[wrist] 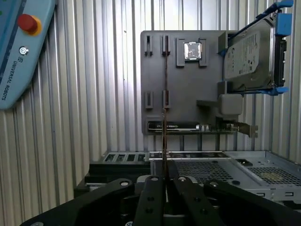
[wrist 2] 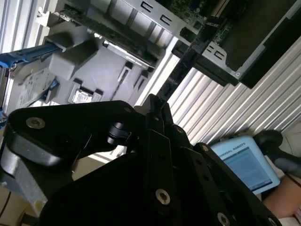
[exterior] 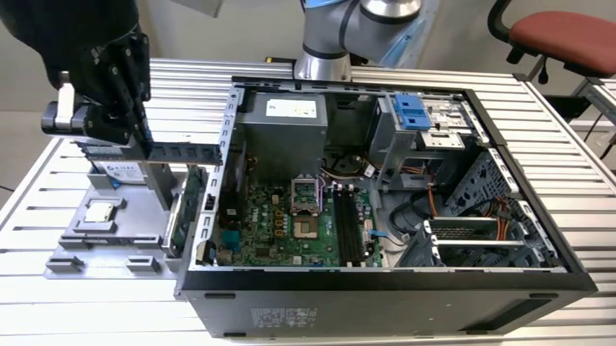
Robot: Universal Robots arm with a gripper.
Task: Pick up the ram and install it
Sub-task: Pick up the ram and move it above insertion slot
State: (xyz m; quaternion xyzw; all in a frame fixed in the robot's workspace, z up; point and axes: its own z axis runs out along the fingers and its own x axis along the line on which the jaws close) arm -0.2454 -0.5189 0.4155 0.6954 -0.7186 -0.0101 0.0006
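holding ram (exterior: 187, 151); ribbed metal table (exterior: 86, 306), red chair (exterior: 563, 32)

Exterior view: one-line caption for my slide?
Black gripper holds thin dark ram stick above grey parts tray beside open computer case.

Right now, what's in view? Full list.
slatted metal table: 1, silver, under everything
open computer case: 1, black-grey, on table
motherboard: 1, green, inside case
fixture tray: 1, grey, exterior view's left of case
framed hard drive: 1, silver in blue, on tray
square processor chip: 1, silver, on tray
expansion card: 1, dark, tray edge nearest case
teach pendant: 1, pale blue, red button, over slats
office chair: 1, red, beyond table
narrow ram stick: 1, dark green-blue, held aloft near tray
robot arm: 1, silver, behind case
gripper: 1, black, shut on ram
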